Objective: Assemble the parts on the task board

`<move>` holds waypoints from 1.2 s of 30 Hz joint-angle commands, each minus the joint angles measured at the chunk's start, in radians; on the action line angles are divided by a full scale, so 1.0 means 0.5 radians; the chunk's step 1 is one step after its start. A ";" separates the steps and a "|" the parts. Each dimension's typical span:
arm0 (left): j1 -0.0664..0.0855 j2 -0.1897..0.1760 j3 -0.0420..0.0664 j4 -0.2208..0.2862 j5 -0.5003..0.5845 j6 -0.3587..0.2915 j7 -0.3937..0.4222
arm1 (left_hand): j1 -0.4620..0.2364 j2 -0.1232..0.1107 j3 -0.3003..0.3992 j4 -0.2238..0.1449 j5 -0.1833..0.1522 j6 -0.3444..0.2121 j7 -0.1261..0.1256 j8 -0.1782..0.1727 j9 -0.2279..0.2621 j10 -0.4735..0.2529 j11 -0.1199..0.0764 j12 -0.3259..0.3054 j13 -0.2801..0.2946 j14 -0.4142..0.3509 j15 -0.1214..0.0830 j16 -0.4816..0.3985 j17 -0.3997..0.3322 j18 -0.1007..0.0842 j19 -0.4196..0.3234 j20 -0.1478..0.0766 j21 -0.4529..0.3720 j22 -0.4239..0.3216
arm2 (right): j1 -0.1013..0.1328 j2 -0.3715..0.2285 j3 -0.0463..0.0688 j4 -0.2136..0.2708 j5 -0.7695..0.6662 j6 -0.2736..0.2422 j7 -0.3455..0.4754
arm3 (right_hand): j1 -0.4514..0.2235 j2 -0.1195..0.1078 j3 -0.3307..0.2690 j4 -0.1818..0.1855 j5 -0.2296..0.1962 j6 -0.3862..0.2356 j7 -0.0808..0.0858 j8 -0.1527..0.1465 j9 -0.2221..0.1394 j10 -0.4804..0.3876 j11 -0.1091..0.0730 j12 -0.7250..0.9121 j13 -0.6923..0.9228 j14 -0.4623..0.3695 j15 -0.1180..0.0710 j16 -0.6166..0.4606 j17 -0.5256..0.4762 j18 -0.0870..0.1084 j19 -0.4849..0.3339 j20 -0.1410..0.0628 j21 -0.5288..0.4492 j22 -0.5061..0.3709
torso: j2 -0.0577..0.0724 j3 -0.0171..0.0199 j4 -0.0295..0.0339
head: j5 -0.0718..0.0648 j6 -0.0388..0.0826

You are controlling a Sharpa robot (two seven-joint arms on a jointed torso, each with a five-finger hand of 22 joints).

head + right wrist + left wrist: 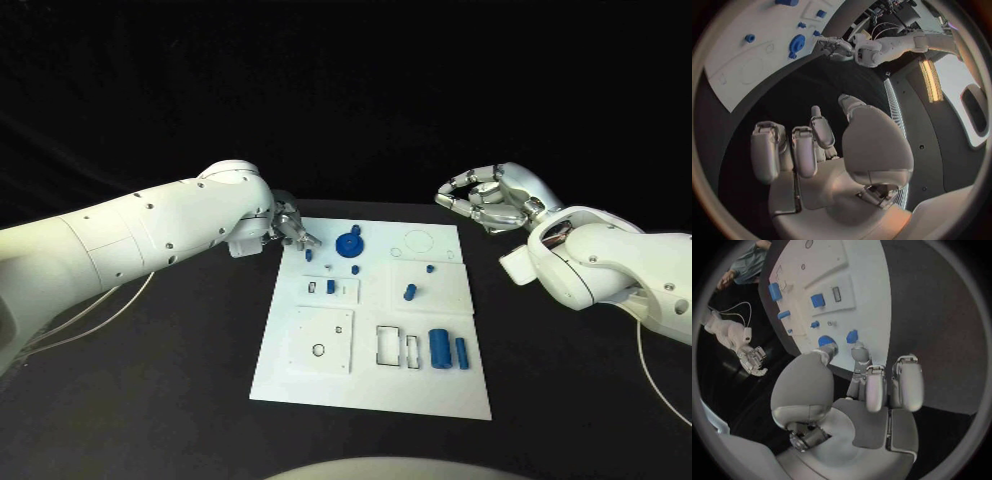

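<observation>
At the ten o'clock corner of the task board (372, 330), the left hand (287, 229) is seen reaching in from its white arm, fingertips lowered to a small blue part (309, 254) lying on the board's edge. In the left wrist view the silver fingers (859, 356) extend toward that same part (852, 336), one fingertip at or just short of it; whether it is actually pinched cannot be told. The smooth domed thumb is spread aside, close to a round blue gear-like part (826, 341).

Between one and two o'clock from the board, well clear of it, the right hand (493, 198) is held raised over the black table (173, 400), palm turned toward the board, fingers loosely curled and apart, with nothing in them. The right wrist view confirms this: glossy metal fingers (801, 150) stand separated over bare dark cloth.

The board is a flat white rectangular plate with shallow outlined recesses. A round blue gear (349, 243) sits near its twelve o'clock edge, a short blue peg (411, 292) near the centre, and two blue cylinders (449, 351) lying on their sides toward five o'clock beside rectangular slots.

The right wrist view alone shows the left hand (834, 47) from across the table, next to the gear (796, 45).
</observation>
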State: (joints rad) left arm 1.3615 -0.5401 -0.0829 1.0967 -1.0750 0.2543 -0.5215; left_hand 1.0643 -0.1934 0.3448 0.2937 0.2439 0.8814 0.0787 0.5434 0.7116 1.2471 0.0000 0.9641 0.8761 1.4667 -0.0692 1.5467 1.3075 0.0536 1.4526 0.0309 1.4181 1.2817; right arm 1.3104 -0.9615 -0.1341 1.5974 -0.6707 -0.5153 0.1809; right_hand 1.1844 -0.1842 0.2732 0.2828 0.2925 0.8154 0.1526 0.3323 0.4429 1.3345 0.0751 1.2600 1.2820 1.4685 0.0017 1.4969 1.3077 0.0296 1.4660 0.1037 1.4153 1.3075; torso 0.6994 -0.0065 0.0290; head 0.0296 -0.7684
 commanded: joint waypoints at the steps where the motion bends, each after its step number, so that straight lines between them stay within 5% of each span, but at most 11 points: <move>1: -0.001 0.013 0.000 -0.013 -0.020 0.059 0.020 | -0.019 0.003 -0.008 -0.002 -0.004 0.016 -0.004 -0.016 -0.003 0.001 0.003 0.009 0.001 0.186 0.015 0.002 0.449 0.012 0.001 0.012 0.008 0.003 | -0.002 0.003 0.000 -0.001 -0.021 0.023 0.012 | 0.022 0.004 -0.012 -0.001 0.013 -0.011 -0.002 0.006 -0.002 -0.004 -0.013 0.011 -0.001 0.126 -0.014 -0.005 0.196 0.022 0.028 -0.007 -0.005 0.322 | -0.003 -0.0004 0.002 | -0.001 -0.004; 30: -0.024 0.064 -0.013 -0.095 0.003 0.093 0.019 | 0.106 0.058 0.018 -0.012 0.005 0.039 -0.005 -0.043 -0.022 0.003 0.000 0.020 -0.002 0.188 0.013 0.007 0.458 0.009 0.007 0.014 0.017 0.022 | -0.002 0.010 0.000 -0.002 -0.021 0.027 0.015 | 0.034 0.014 -0.012 -0.001 0.025 -0.012 -0.002 0.010 -0.003 0.000 -0.014 0.017 0.003 0.126 -0.014 -0.007 0.192 0.023 0.027 -0.008 -0.008 0.320 | -0.003 -0.0006 0.001 | 0.001 -0.019; 36: -0.025 0.066 -0.014 -0.096 0.041 0.082 0.025 | 0.244 0.106 0.083 -0.030 0.005 0.050 -0.013 -0.054 -0.029 0.001 -0.007 0.023 -0.006 0.188 0.007 0.008 0.457 0.009 0.008 0.012 0.019 0.027 | -0.002 0.012 0.000 -0.004 -0.021 0.028 0.015 | 0.036 0.016 -0.011 -0.002 0.027 -0.012 -0.002 0.011 -0.003 -0.001 -0.014 0.016 0.002 0.125 -0.014 -0.008 0.190 0.023 0.027 -0.008 -0.009 0.320 | -0.005 0.0008 0.000 | 0.002 -0.025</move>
State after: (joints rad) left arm 1.3492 -0.5101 -0.0899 1.0487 -1.0751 0.2845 -0.5200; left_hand 1.1776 -0.1418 0.3800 0.2783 0.2439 0.8994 0.0748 0.5227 0.6982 1.2472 0.0000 0.9720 0.8742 1.4667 -0.0693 1.5468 1.3074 0.0537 1.4561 0.0344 1.4222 1.2944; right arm 1.3098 -0.9567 -0.1342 1.5954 -0.6712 -0.5146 0.1814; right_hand 1.1936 -0.1750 0.2733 0.2828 0.3041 0.8155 0.1526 0.3323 0.4430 1.3345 0.0751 1.2640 1.2821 1.4685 0.0017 1.4969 1.3075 0.0297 1.4660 0.1038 1.4152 1.3080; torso 0.6976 -0.0065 0.0295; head 0.0303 -0.7796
